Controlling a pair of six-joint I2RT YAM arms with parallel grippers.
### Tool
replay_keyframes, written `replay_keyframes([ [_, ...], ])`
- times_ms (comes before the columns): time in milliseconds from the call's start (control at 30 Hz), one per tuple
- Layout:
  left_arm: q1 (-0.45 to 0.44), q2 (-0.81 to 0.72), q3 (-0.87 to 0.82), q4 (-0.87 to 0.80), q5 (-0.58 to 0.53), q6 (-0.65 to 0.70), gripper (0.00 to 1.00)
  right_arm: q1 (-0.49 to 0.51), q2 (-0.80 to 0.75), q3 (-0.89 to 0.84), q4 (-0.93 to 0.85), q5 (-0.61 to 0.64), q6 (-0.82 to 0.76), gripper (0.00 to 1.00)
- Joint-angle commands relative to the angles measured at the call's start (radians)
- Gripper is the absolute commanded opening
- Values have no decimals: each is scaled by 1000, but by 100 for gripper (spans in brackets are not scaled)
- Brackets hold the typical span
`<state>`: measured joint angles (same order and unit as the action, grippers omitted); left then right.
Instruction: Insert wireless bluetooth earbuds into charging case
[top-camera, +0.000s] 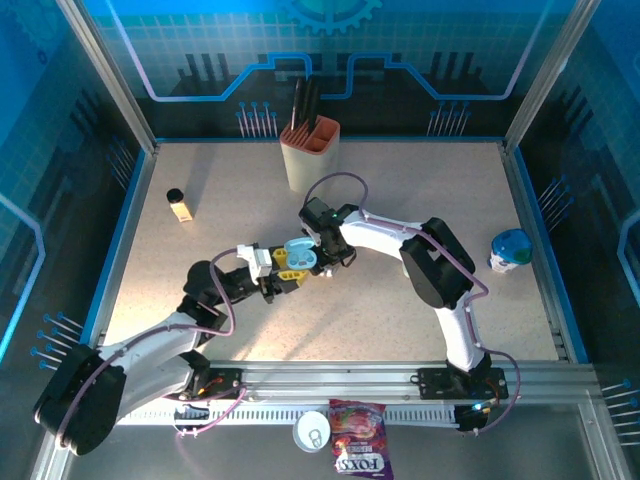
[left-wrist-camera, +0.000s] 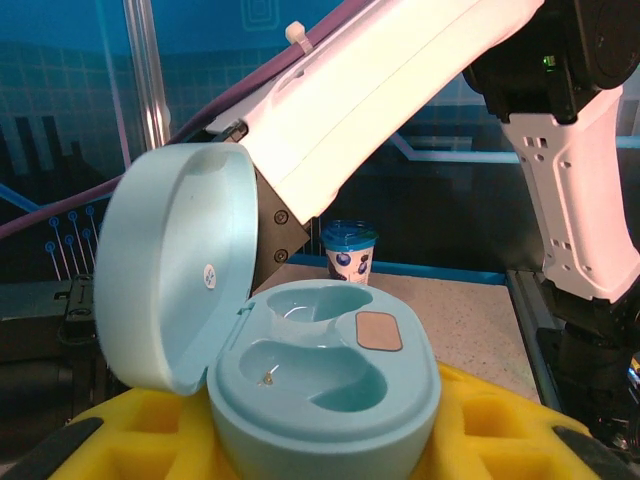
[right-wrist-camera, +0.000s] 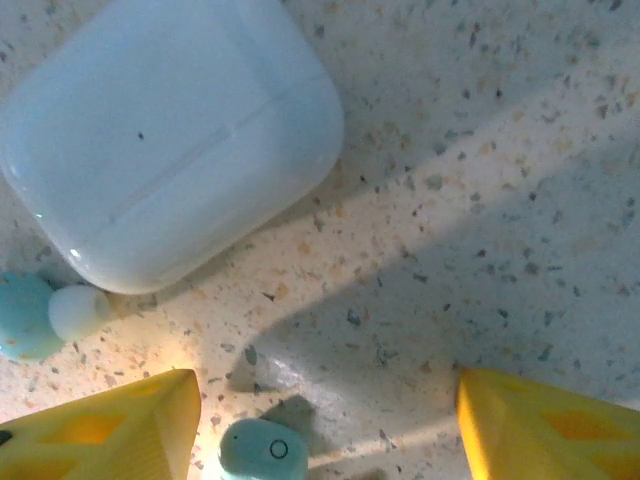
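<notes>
The teal charging case (left-wrist-camera: 330, 390) is being held with its lid (left-wrist-camera: 170, 270) swung open towards nine o'clock. The left jaws are being pinched on its base. The right jaws are being kept spread above the desk (right-wrist-camera: 480, 180), with one yellow fingertip (right-wrist-camera: 110, 430) at seven o'clock, the other at five o'clock, and nothing gripped. A teal earbud (right-wrist-camera: 262, 450) is lying on the desk between them at six o'clock, nearer the seven o'clock fingertip. A second earbud (right-wrist-camera: 45, 315) is lying at nine o'clock by a closed white case (right-wrist-camera: 170, 130); whether they are touching cannot be told.

Because the earbud is sitting off-centre, it is likely to be nudged or flicked aside by the nearer fingertip as the jaws are being closed. Being small and smooth, it could also be squeezed out, or gripped at an angle that is not matching the well. The right arm is crowding the open lid, so the lid could be knocked shut or the case shifted in its grip.

In the left wrist view both wells are being shown empty, a detail too small to be read from overhead. The loose earbuds and the white case are being given by the right wrist view. From above, the arms are being shown meeting mid-desk, with a cup (top-camera: 510, 250) at three o'clock.
</notes>
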<state>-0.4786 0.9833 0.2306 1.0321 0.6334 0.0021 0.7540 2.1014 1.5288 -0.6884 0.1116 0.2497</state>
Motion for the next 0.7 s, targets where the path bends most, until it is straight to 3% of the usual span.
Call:
replay_keyframes([
  [0, 8, -30, -23, 8, -14, 24, 30, 10, 2, -16, -54, 38, -24, 69],
  [667, 27, -62, -38, 27, -36, 19, 30, -5, -118, -143, -140, 112, -64, 71],
])
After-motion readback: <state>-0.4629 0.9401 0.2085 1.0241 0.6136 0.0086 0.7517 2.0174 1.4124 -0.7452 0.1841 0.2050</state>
